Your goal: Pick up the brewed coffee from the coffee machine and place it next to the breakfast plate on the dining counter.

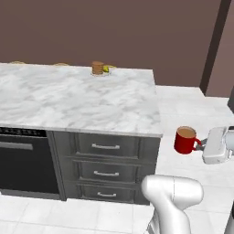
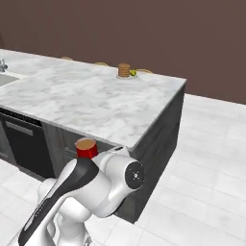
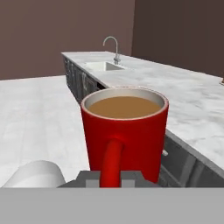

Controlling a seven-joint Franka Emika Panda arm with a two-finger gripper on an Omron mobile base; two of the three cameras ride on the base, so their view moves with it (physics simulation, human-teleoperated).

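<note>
While the gripper (image 3: 110, 178) clamps only the brewed coffee (image 1: 185, 140) handle, below the dining counter (image 1: 82, 98) edge at ten o'clock, swinging could spill it.

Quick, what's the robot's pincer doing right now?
Pincer: shut on the handle of the red mug of coffee, held in the air.

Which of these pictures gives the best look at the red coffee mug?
The hand view: the red mug looms close, coffee and handle clear. The left base view shows it small, over the floor; the right base view shows its top behind the arm.
</note>
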